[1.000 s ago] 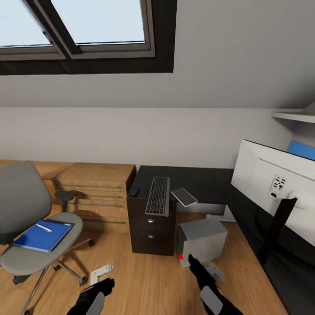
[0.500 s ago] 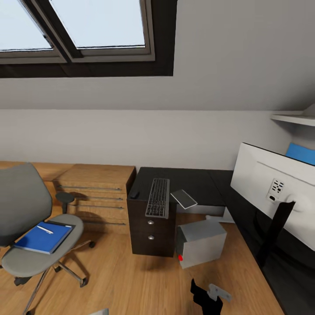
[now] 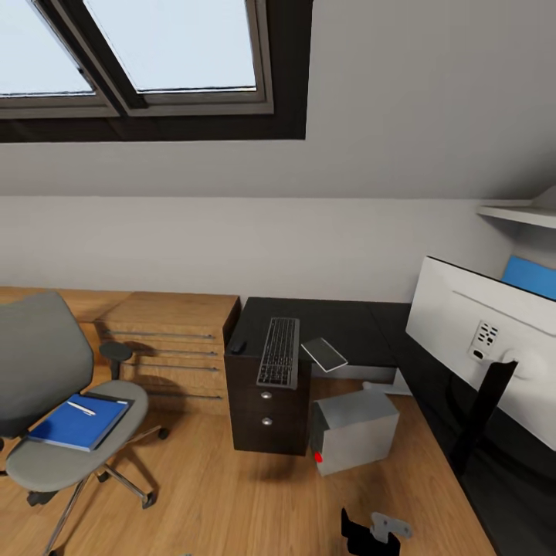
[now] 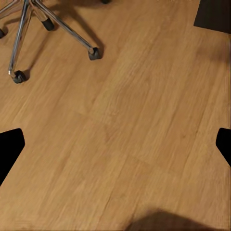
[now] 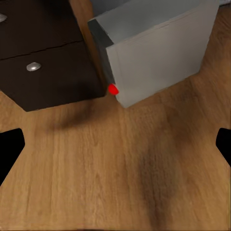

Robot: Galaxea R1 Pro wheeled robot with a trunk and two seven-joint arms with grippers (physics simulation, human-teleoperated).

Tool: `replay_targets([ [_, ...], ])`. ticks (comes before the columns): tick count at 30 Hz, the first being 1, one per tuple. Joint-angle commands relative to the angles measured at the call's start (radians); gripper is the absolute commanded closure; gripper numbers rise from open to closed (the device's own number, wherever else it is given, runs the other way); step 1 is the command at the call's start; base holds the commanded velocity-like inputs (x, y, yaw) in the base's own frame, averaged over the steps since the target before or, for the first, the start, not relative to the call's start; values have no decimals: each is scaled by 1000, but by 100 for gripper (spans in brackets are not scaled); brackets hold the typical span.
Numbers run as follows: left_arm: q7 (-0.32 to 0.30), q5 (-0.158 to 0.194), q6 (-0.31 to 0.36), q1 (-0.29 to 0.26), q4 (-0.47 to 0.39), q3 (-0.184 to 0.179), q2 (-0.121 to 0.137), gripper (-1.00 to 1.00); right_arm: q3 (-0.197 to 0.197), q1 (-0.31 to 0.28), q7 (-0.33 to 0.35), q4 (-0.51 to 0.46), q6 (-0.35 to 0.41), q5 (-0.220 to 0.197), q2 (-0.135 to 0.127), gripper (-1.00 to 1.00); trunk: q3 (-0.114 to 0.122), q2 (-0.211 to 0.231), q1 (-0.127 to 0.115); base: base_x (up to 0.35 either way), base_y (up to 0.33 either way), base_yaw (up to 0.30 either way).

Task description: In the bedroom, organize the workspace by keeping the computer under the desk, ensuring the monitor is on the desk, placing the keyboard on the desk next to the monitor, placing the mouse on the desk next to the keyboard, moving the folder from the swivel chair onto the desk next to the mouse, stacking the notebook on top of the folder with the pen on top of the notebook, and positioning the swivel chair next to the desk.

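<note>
At the left of the head view the swivel chair (image 3: 46,394) is seen on the wooden floor (image 3: 216,502), well apart from the bench (image 3: 347,324). The blue folder (image 3: 77,422) is laid flat on its seat, and the pen (image 3: 81,408) is laid on top of the folder. The chair's chrome legs and casters are also shown in the left wrist view (image 4: 53,29), where the left end effector (image 4: 115,144) is held with its fingers wide apart over bare floor, nothing between them.

A light wooden dresser (image 3: 174,344) is placed between the chair and the bench. On the black top above the drawer unit (image 3: 266,409), the mouse (image 3: 238,347) is set just beside the keyboard (image 3: 279,352), and the notebook (image 3: 324,354) is laid close on the keyboard's other side, tilted.

The computer (image 3: 355,431) is seen lying on the floor just beside the drawer unit, its red button low at the near corner. In the right wrist view the computer (image 5: 159,53) is faced by the right end effector (image 5: 115,144), whose fingers are spread apart and empty.

At the right, the monitor (image 3: 486,340) is stood on the bench with its white back turned to the camera.
</note>
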Motion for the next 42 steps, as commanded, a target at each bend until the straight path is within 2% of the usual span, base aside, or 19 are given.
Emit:
replay_targets([
  [1,-27,8,-5,-1,2,-9,1,-100,8,1,0,3,-4,53,-4,-100,2,6,-4,0,0,0],
  [4,-47,8,-5,-1,4,-9,1,-100,8,2,-1,3,-4,84,-6,-100,11,27,-15,0,0,0],
  [9,-58,8,-5,-1,5,-9,0,-100,8,2,-1,3,-4,103,-2,-100,27,62,-35,0,0,0],
  [30,-61,10,-6,-1,19,-6,0,-100,9,3,-2,5,-4,111,9,-100,93,209,-115,0,0,0],
  [42,-60,11,-15,-1,19,-4,2,-100,10,3,-1,5,-4,111,11,-100,91,209,-115,0,0,-69],
])
